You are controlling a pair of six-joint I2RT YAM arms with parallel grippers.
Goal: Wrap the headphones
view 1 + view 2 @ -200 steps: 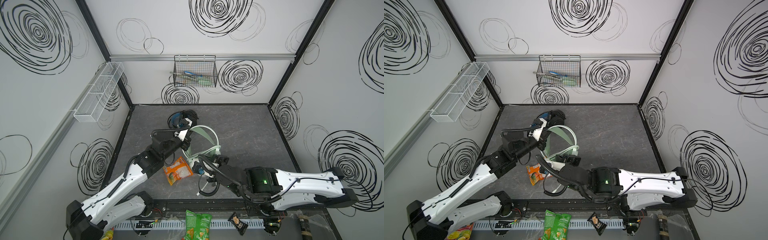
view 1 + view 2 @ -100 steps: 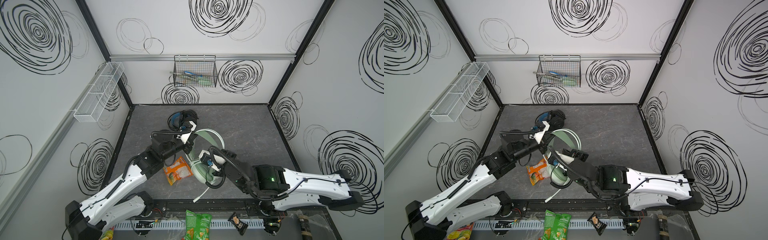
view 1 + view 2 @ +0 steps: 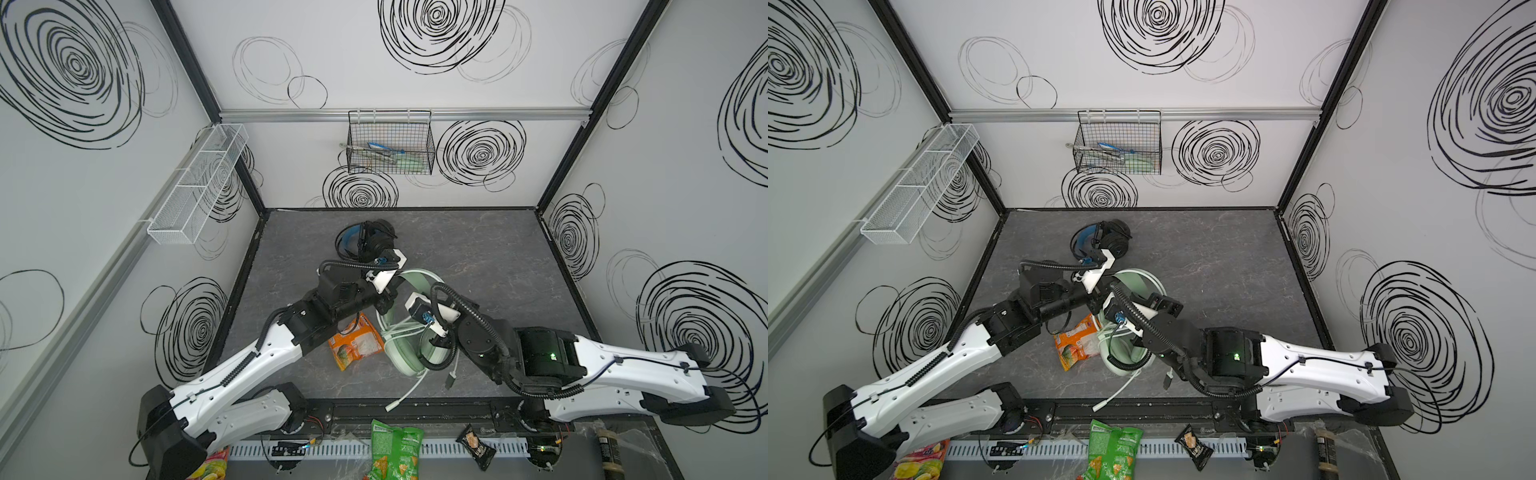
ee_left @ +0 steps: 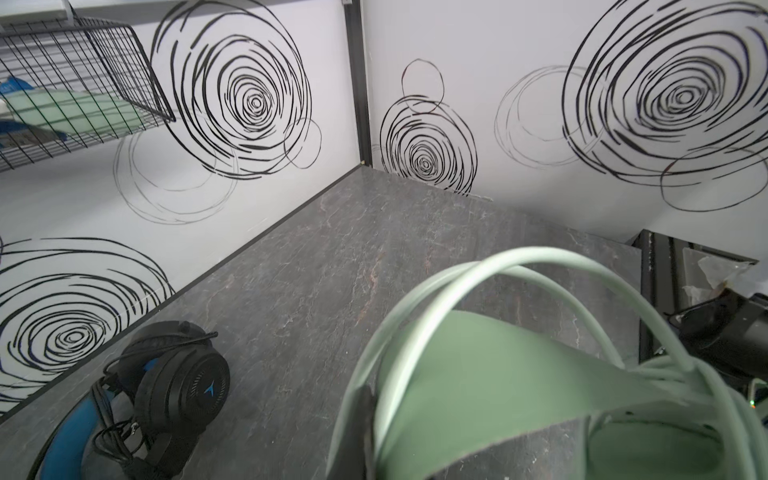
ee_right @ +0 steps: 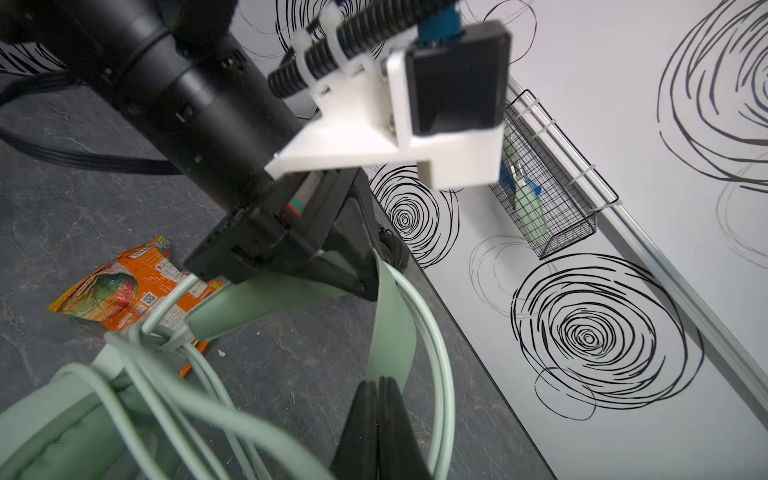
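Grey marbled table [image 3: 478,257] is enclosed by white walls [image 3: 415,75] scrawled with black spirals. Near the front middle, mint headphones [image 3: 405,353] are held up off the table, with the pale cable [image 3: 409,392] looped about the headband and its end trailed forward. The headband is pinched by the jaws of the left gripper [image 5: 368,286]. The jaws of the right gripper [image 5: 378,390] are pressed shut beside the loops. Black headphones [image 3: 370,243], blue inside, are seen behind.

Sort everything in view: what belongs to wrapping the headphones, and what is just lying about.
Job: mint-green headset, its whitish cable, black headset.
Lying about: orange snack packet, green chip bag, small dark packet, wire basket, white mesh rack.
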